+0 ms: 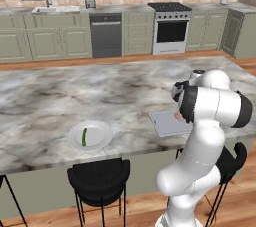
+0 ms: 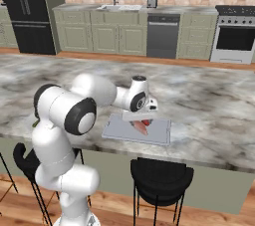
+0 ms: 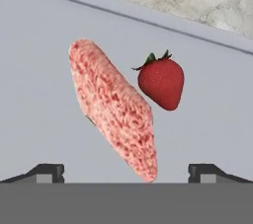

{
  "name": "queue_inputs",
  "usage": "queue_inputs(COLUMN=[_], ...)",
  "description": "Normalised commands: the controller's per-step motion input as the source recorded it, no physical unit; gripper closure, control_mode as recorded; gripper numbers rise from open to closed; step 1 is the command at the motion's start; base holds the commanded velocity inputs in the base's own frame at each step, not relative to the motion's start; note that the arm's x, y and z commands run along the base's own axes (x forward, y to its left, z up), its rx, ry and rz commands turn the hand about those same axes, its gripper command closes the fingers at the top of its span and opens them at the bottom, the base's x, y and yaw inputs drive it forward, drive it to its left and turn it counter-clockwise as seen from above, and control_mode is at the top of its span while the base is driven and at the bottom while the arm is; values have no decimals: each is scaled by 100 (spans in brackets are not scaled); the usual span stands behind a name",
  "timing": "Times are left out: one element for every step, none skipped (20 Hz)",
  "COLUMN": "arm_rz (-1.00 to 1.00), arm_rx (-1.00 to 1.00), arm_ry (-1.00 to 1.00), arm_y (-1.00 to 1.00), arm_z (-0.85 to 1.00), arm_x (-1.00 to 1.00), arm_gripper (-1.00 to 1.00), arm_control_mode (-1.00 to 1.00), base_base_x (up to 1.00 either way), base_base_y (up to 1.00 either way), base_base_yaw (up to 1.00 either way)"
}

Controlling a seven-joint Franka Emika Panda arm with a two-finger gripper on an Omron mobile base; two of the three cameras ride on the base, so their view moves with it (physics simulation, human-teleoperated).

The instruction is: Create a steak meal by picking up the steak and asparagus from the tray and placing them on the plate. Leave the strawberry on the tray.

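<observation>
The pinkish-red steak (image 3: 113, 107) lies flat on the light grey tray (image 3: 39, 70), with the small red strawberry (image 3: 160, 82) close beside it. My gripper (image 3: 127, 173) hangs open just above the tray, its two fingertips (image 3: 47, 172) spread wide on either side of the steak's near end and holding nothing. From the right base view the gripper (image 2: 141, 116) stands over the steak (image 2: 140, 127) on the tray (image 2: 158, 134). The thin green asparagus (image 1: 84, 137) rests on the round white plate (image 1: 101, 132), to the left of the tray (image 1: 162, 123).
Plate and tray sit near the front edge of a marble island counter (image 1: 75, 96). Black stools (image 1: 99, 181) stand below that edge. My own arm (image 1: 212, 108) blocks the tray's right part in the left base view.
</observation>
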Motion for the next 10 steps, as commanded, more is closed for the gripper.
queue_inputs(arm_rz=[0,0,0,0,0,0,0,0,0,0], arm_rx=[1,0,0,1,1,2,2,2,1,0], arm_ry=[0,0,0,0,0,1,1,1,1,0], arm_y=[-12,-14,-14,-14,-14,-16,-14,-14,-10,-1], arm_z=[-37,-38,-37,-38,-35,-31,-31,-32,-33,-36], arm_x=[29,28,26,26,29,29,27,26,25,20], arm_gripper=[-100,-100,-100,-100,-100,-100,-100,-100,-100,-100], arm_control_mode=[-100,-100,-100,-100,-100,-100,-100,-100,-100,-100], base_base_x=[0,0,0,0,0,0,0,0,0,0], base_base_y=[0,0,0,0,0,0,0,0,0,0], base_base_yaw=[0,0,0,0,0,0,0,0,0,0])
